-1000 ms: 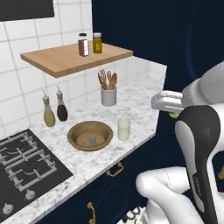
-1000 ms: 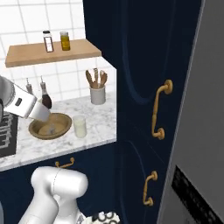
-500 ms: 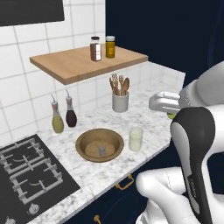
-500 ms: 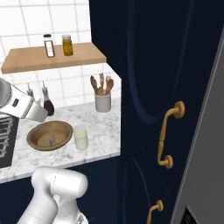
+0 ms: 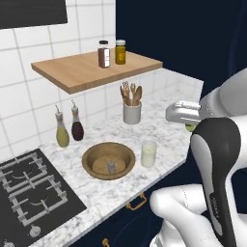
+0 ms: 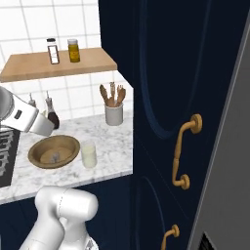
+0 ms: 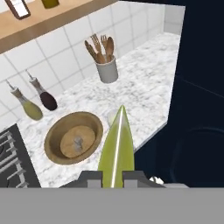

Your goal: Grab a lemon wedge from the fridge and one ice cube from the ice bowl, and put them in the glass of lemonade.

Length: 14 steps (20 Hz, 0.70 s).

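Stove: black hob (image 5: 34, 188) with grey grates at the far left of the table, its near corner just beside the ice bowl.
Oil bottles: two slim bottles against the tiled wall, one yellow-green (image 5: 61, 133), one dark (image 5: 77, 127), standing side by side behind the ice bowl.
Shelf: wooden shelf (image 5: 77, 72) on the wall above the bottles; a dark spice jar (image 5: 103, 53) and an amber jar (image 5: 120, 51) stand upright on it, close together.
Table: white marbled top (image 5: 164, 130), ending at a navy cabinet wall on the right.
Ice bowl: brown-bronze ice bowl (image 5: 108, 160) resting on the table near its front edge; a couple of small grey ice cubes lie inside, roughly at centre.
Glass of lemonade: pale glass of lemonade (image 5: 148, 153) upright, just beside the bowl's right rim, apart from it.
Utensil crock: grey-white crock (image 5: 131, 112) with wooden utensils, further back toward the wall, well apart from the glass.
End effector: end effector (image 7: 116, 176) pinching the lemon wedge (image 7: 116, 151), fingers pressed on its base; in the hand view the wedge's tip overlaps the glass. In the left base view the hand hangs over the table's right edge, right of the glass.
Cabinet: navy doors with a brass handle (image 6: 183, 154) at far right.
Fridge: light-grey edge (image 6: 229, 166) at the right border of the right base view.
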Tool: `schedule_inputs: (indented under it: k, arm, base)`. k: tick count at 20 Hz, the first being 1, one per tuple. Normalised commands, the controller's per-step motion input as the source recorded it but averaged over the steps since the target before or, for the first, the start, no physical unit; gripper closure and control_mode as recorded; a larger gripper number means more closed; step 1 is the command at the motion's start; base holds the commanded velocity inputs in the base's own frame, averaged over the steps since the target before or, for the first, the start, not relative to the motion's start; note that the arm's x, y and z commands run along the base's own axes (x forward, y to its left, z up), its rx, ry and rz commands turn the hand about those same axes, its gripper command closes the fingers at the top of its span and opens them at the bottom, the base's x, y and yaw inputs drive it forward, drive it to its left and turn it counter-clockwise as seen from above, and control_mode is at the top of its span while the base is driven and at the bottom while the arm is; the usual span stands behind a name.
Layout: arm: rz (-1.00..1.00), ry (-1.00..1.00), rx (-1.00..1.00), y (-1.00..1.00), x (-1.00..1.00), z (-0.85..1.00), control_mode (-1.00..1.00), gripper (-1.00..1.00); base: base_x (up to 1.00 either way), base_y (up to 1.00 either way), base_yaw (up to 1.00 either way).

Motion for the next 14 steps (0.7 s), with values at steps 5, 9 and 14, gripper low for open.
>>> schedule_inputs:
  k: [5,9,14]
  arm:
    - [0.0,0.22,0.03,0.0,0.29,-0.03,-1.0,1.0]
    - [0.0,0.47,0.1,0.0,0.7,-0.38,-1.0,1.0]
    - [0.03,0.05,0.08,0.0,0.59,-0.92,-1.0,1.0]
  base:
    - [0.0,0.0,0.0]
    - [0.0,0.0,0.0]
    - [0.0,0.0,0.0]
